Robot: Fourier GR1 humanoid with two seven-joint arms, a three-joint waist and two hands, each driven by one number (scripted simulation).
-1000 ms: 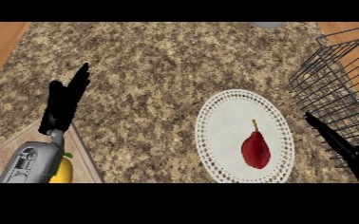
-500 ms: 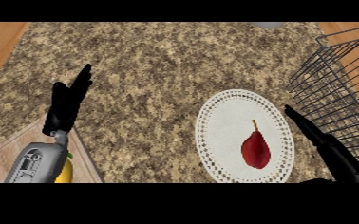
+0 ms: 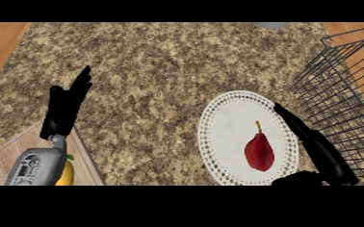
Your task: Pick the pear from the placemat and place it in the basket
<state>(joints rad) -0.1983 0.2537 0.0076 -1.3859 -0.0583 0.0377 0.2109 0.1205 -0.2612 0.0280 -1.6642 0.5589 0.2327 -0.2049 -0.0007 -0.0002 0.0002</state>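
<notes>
- Bench [image 3: 177, 62]: speckled brown-and-tan stone top, running across the whole view.
- Placemat [image 3: 231, 125]: white, round, with a lacy dotted edge; lies flat on the bench at lower right.
- Pear [image 3: 259, 151]: dark red, stem pointing away from the robot; lies on the placemat, a little right of its middle, touched by neither hand.
- Basket [image 3: 334, 91]: black wire, at the right edge, just beside the placemat; only part of it shows.
- Right hand [image 3: 313, 142]: black, lying over the placemat's right rim, between the pear and the basket; fingers [image 3: 288, 118] straight and pressed together, holding nothing.
- Left hand [image 3: 68, 106]: black, at the left, resting with fingers up, straight and close together, well apart from the pear.
- Yellow object [image 3: 68, 173]: small, at the lower left by the left forearm; mostly hidden, kind unclear.
</notes>
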